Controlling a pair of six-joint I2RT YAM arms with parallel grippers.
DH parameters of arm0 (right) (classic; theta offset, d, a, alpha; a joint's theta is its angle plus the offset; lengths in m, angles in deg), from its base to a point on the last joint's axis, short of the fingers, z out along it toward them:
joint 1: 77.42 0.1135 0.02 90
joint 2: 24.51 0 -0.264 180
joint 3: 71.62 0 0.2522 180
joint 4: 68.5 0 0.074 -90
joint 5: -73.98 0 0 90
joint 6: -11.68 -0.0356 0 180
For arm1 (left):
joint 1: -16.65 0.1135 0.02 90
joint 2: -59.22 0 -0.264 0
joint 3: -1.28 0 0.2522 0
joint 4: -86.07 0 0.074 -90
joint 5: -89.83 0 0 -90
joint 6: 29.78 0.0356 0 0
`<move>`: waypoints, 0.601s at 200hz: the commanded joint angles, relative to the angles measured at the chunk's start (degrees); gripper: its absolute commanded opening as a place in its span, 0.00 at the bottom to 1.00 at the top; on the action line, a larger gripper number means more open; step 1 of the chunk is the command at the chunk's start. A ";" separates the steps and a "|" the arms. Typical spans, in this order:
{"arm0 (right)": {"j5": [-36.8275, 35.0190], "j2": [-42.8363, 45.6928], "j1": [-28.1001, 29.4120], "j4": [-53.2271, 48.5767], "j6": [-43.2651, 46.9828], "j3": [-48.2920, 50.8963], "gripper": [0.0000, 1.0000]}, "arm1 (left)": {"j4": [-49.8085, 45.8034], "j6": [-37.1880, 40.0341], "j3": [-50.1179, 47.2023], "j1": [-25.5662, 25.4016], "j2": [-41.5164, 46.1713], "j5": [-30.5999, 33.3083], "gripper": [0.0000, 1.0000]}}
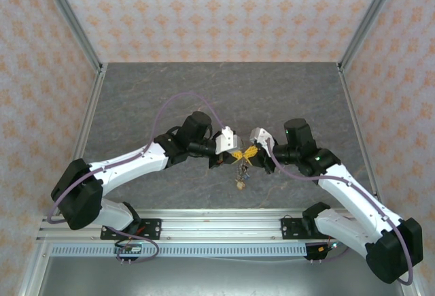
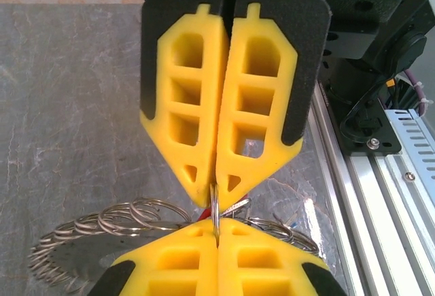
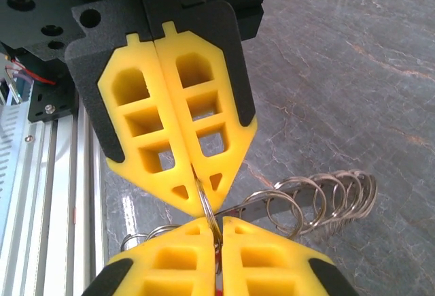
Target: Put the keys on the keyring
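My two grippers meet tip to tip above the middle of the table. The left gripper point(image 1: 231, 154) point(image 2: 216, 226) and the right gripper point(image 1: 249, 153) point(image 3: 219, 224) are both shut on one thin silver loop of the keyring point(image 2: 215, 207) point(image 3: 206, 201), seen edge-on between the yellow fingertips. The rest of the keyring, a coil of wire loops point(image 2: 102, 226) point(image 3: 326, 197), spreads out just beneath the tips. A red key head point(image 2: 202, 213) and a silver key blade point(image 2: 239, 207) peek out beside the loop. A small bunch of keys point(image 1: 240, 173) dangles below the grippers.
The dark grey marbled tabletop point(image 1: 224, 99) lies all around. Patterned walls with metal corner posts point(image 1: 75, 20) close off the back and sides. The aluminium rail point(image 1: 217, 228) carrying the arm bases runs along the near edge.
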 commanded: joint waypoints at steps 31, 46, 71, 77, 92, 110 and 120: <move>-2.39 -1.74 -0.16 -6.20 2.80 -5.13 0.00 | 2.14 0.39 -0.04 -0.23 3.32 5.42 0.17; -5.07 -2.74 0.71 -11.22 4.40 -8.03 0.00 | -0.16 1.72 0.75 -0.30 3.30 7.17 0.18; -9.00 -4.67 2.78 -17.79 6.56 -12.23 0.00 | -3.90 3.70 2.87 -0.70 2.12 8.09 0.18; -9.57 -4.88 3.19 -18.14 6.70 -12.70 0.00 | -4.44 3.99 3.20 -0.75 1.80 8.02 0.18; -9.70 -4.97 3.86 -17.35 6.53 -13.12 0.00 | -4.81 4.10 3.69 -1.01 1.42 7.82 0.20; -9.64 -4.80 4.59 -16.55 6.44 -13.55 0.00 | -4.43 3.95 3.65 -1.18 1.33 7.60 0.21; -9.70 -4.83 4.80 -16.55 6.44 -13.90 0.00 | -4.34 3.93 3.61 -1.12 1.43 7.20 0.21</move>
